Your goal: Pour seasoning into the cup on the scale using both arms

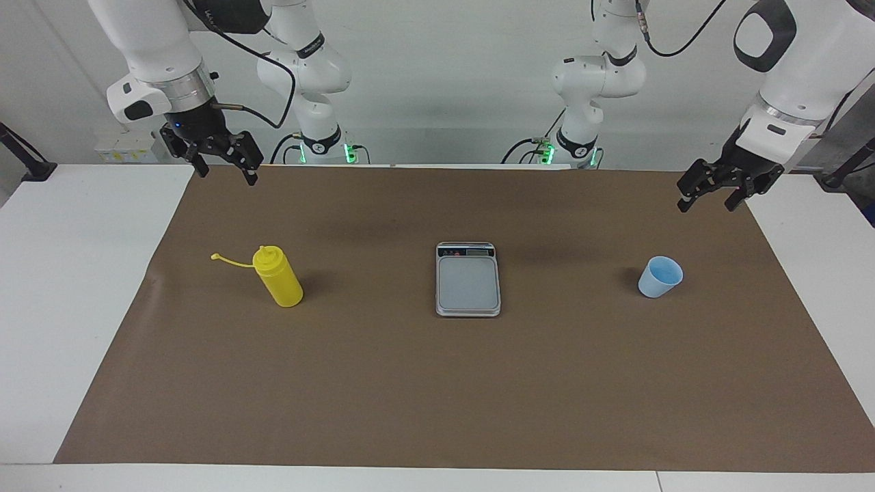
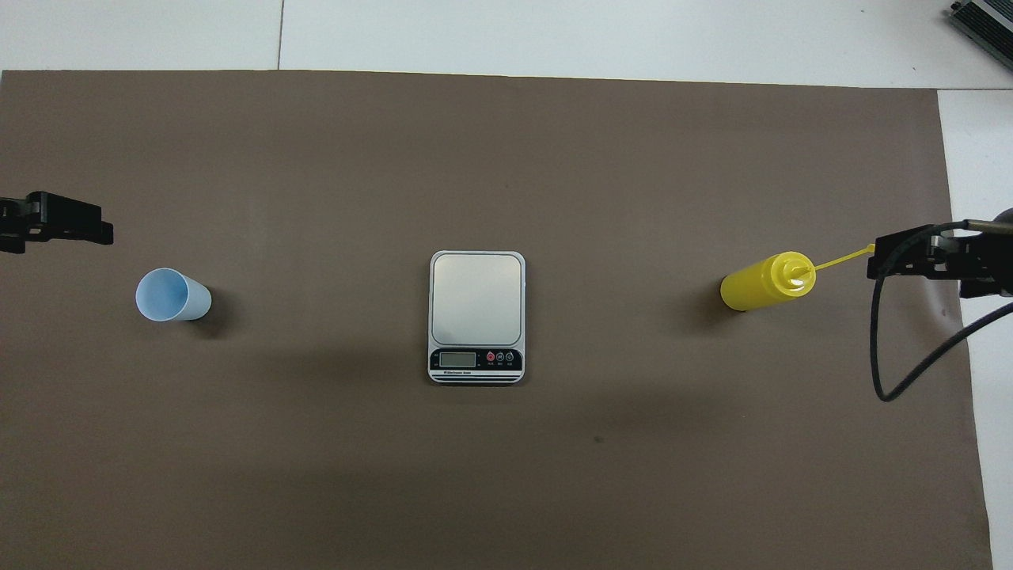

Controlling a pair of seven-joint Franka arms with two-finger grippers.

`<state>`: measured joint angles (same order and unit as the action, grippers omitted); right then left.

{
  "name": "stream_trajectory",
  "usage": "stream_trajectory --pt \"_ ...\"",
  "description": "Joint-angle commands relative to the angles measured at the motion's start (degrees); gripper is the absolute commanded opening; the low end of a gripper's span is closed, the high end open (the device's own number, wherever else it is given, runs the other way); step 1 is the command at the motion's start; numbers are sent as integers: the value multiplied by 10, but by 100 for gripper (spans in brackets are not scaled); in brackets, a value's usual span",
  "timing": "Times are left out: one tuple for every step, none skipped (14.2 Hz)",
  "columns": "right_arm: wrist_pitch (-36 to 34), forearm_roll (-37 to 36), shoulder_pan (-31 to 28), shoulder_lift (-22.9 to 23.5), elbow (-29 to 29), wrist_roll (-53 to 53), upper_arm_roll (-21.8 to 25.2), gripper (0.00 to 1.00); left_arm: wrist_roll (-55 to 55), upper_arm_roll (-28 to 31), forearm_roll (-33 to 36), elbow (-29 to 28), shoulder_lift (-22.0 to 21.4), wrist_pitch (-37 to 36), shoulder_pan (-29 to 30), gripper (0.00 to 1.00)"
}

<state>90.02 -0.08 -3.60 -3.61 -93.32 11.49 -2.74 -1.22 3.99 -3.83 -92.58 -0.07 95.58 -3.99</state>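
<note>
Fingers (image 1: 249, 176) spread; seasoning (image 1: 278, 277) upright, nozzle up.

Left end effector (image 1: 711, 195) and right end effector (image 1: 222, 167) hang raised, gaping, empty

The cylindrical plastic squeeze bottle (image 1: 278, 277) is plain yellow, also its thin cap strap. The small tapered plastic cup (image 1: 660, 277) is light blue. The flat rectangular scale (image 1: 468, 279) is silver-grey, with a dark display strip. The paper table cover (image 1: 437, 383) is brown.
</note>
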Motion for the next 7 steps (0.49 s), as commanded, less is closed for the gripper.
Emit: stream_trajectory --pt "-6 13 -9 -7 -4 -15 -2 100 -7 2 -7 -8 -13 -10 -1 100" --pt "-6 13 -9 -7 -4 -15 -2 100 -8 2 -7 -8 -13 -10 -1 100" --pt "-6 13 -9 -7 -4 -15 -2 100 -8 2 -7 -9 -13 -8 0 100" --pt "-6 13 -9 -7 -4 -15 -2 100 -4 2 -6 -12 -13 -6 1 100" --pt "-6 13 -9 -7 -4 -15 -3 100 -4 2 -6 -15 -16 -7 1 100" --pt "-6 13 -9 -7 -4 -15 -2 100 -5 3 -4 -22 -18 -4 1 100" --pt "-6 13 -9 -7 -4 -15 -3 100 -7 8 -4 -39 -26 8 1 100"
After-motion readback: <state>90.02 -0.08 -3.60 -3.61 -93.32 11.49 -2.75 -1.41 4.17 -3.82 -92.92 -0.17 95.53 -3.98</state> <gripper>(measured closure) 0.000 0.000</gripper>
